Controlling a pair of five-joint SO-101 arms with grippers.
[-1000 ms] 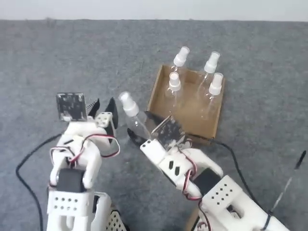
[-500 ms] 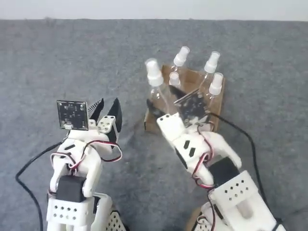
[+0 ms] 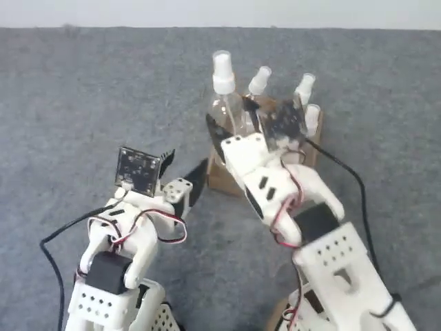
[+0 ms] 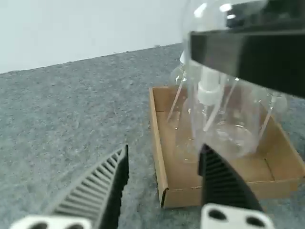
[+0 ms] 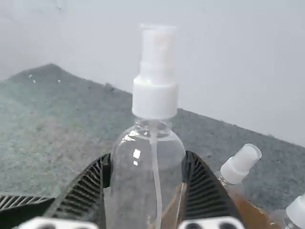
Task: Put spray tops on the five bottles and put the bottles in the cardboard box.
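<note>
Upper centre of frame, above cardboard box (image 3: 218,179) | right gripper (image 3: 233,121) clamped on capped bottle (image 3: 222,86), held upright for lowering beside four boxed bottles (image 3: 305,87) | left gripper (image 3: 185,169) spread apart, empty, centre-left.

High cam sits behind and above both arms, looking down and forward across the grey carpet (image 3: 83,89) to the cardboard box (image 3: 218,176). Left wrist cam rides low behind the left gripper (image 4: 164,152), facing the box from close by. The right wrist one is jammed against the spray bottle (image 5: 147,162), facing the white wall (image 5: 238,47), and all three catch that bottle and box.
</note>
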